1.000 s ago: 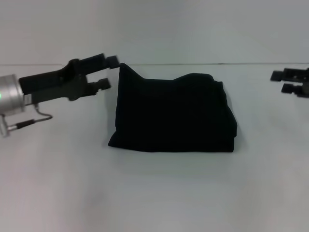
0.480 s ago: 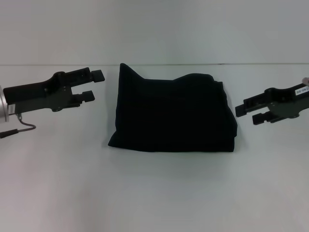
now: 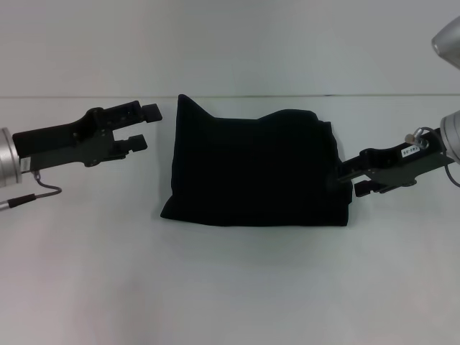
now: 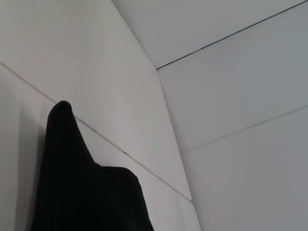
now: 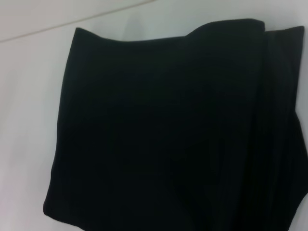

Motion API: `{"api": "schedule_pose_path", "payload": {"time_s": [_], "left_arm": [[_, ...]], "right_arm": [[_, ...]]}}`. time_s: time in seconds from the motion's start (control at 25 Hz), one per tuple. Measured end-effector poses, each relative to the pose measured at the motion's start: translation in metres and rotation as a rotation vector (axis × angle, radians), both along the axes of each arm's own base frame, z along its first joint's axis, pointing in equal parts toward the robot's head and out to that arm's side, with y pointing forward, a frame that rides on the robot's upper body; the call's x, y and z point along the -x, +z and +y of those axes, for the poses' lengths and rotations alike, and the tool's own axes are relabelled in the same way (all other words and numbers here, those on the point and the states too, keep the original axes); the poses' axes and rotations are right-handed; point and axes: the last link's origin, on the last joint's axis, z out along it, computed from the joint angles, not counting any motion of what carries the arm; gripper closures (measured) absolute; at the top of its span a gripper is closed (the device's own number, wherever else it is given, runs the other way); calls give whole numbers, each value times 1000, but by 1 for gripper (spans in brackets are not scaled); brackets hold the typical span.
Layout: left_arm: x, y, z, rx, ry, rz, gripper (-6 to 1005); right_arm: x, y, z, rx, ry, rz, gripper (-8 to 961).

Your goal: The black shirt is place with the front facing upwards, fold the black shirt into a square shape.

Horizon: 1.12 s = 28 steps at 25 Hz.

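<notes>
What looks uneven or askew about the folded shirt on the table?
The black shirt is folded but not square: its far left corner sticks up in a point near the open left gripper, and its top edge dips. The right gripper is at its right edge.

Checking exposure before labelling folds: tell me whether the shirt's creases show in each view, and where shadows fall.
Head view: the black shirt reads as a flat dark mass, faint shadow at its near edge. Right wrist view: only faint layered edges. Left wrist view: pure silhouette.

left arm: matte black two-fingered left gripper [image 3: 144,126] on a long blocky black body, silver cylindrical wrist, thin grey cable looped beneath
right arm: matte black right gripper [image 3: 343,177], small white label on top, brass-coloured fitting, silver rounded wrist housing
</notes>
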Motion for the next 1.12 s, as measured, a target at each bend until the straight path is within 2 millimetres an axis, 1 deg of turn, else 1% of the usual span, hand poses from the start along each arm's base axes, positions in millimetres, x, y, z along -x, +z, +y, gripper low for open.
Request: {"api": "schedule_pose_path", "payload": {"time_s": [0.08, 0.16, 0.28, 0.36, 0.44, 0.56, 0.64, 0.72, 0.8, 0.96, 1.04, 1.12], "left_arm": [[-1, 0, 1, -2, -1, -1, 126], [-2, 0, 2, -2, -4, -1, 127], [-3, 0, 2, -3, -4, -4, 127], [-4, 1, 3, -8, -2, -11, 127], [-4, 0, 4, -13, -1, -17, 128], [-5, 1, 5, -27, 7, -27, 128], [-4, 1, 5, -32, 10, -28, 128], [-4, 2, 6, -34, 12, -28, 129], [-4, 2, 6, -36, 14, -28, 129], [-3, 2, 5, -35, 16, -25, 130], [-3, 1, 5, -28, 11, -21, 130], [-11, -8, 2, 37, -29, 6, 130]], "right_arm": [[3, 1, 1, 2, 7, 1, 218], [9, 6, 4, -10, 16, 27, 219], [22, 18, 5, -29, 27, 114, 219], [29, 19, 5, -27, 36, 162, 218], [33, 10, 4, -12, 38, 173, 218], [32, -17, 1, 29, 30, 118, 219], [26, -27, -2, 48, 18, 57, 219], [19, -27, -2, 51, 1, 7, 219], [10, -18, -2, 41, -21, -31, 219], [0, 6, -3, 10, -45, -11, 218], [2, 23, -1, -31, -33, 47, 218], [7, 41, -1, -78, -12, 137, 219]]}}
